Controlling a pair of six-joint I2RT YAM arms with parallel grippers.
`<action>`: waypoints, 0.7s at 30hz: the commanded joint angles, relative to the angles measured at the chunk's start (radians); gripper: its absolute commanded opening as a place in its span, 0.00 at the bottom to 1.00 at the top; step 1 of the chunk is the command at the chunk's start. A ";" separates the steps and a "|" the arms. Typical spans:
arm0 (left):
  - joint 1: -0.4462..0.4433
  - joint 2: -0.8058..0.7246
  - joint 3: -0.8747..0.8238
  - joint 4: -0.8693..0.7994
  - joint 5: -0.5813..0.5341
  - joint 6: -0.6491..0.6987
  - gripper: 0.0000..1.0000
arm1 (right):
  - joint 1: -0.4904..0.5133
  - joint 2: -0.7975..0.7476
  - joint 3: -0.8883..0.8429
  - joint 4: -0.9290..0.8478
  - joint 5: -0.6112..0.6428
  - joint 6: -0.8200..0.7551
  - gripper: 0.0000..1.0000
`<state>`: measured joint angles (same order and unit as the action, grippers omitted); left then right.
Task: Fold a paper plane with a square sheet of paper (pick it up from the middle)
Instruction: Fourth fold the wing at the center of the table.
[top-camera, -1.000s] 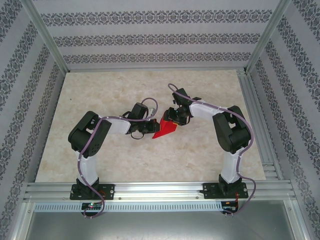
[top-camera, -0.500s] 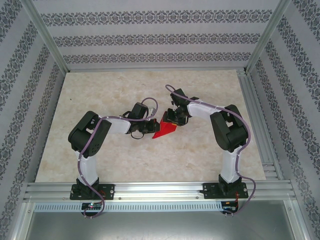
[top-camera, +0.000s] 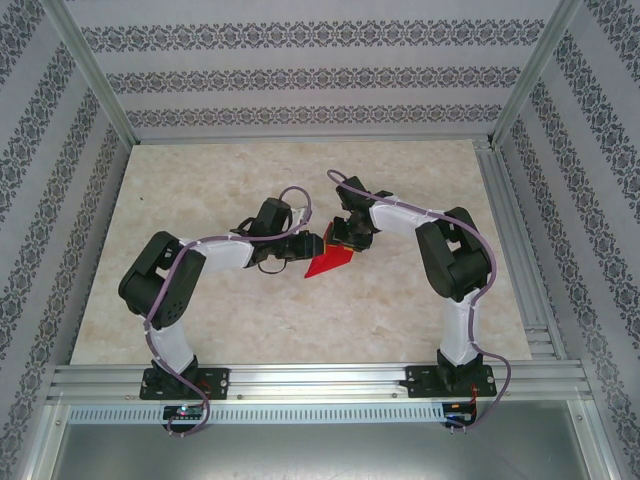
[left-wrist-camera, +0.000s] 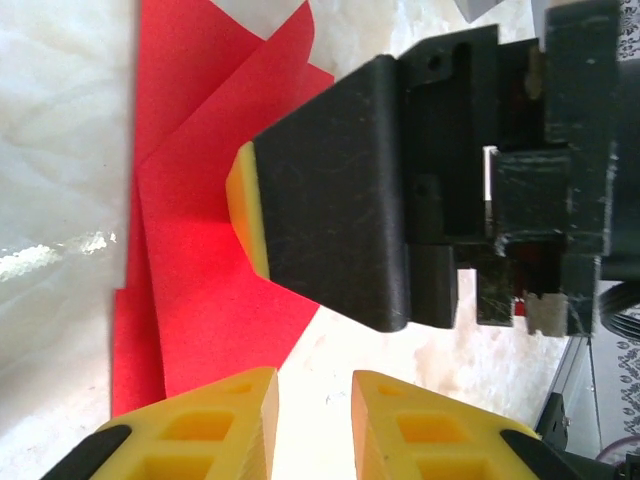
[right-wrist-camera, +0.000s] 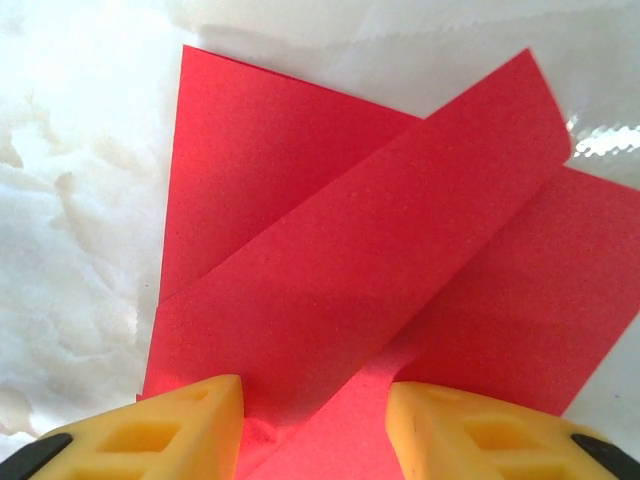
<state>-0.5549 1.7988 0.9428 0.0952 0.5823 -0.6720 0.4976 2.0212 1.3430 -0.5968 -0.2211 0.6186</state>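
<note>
**Both grippers at the part-folded red paper, mid-tabletop**

From above you see the red paper (top-camera: 330, 262) lying near the middle of the tabletop (top-camera: 200, 180). The left gripper (top-camera: 303, 246) is just left of it and the right gripper (top-camera: 345, 237) is at its far end. Your left wrist view adds that the left fingertips (left-wrist-camera: 215, 430) stand slightly parted, with bare tabletop in the gap, while a right pad (left-wrist-camera: 245, 205) presses the paper. Your right wrist view shows the right fingers (right-wrist-camera: 180, 430) spread on either side of a diagonal folded flap (right-wrist-camera: 380, 260).

bright even light; glare whitens table (right-wrist-camera: 70, 250) in both wrist views; overhead view sharp, faint shadows.
</note>
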 joint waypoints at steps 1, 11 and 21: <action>-0.023 -0.018 -0.016 -0.023 0.018 -0.008 0.27 | 0.008 0.108 -0.038 -0.021 0.089 0.023 0.46; -0.043 -0.019 -0.007 -0.129 -0.061 0.021 0.29 | 0.007 0.127 -0.038 -0.015 0.087 0.050 0.51; -0.069 -0.018 0.006 -0.121 -0.014 0.024 0.32 | 0.006 0.152 -0.033 -0.033 0.110 0.079 0.53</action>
<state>-0.6060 1.7988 0.9428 -0.0120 0.5465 -0.6670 0.5022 2.0388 1.3670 -0.6136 -0.2127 0.6800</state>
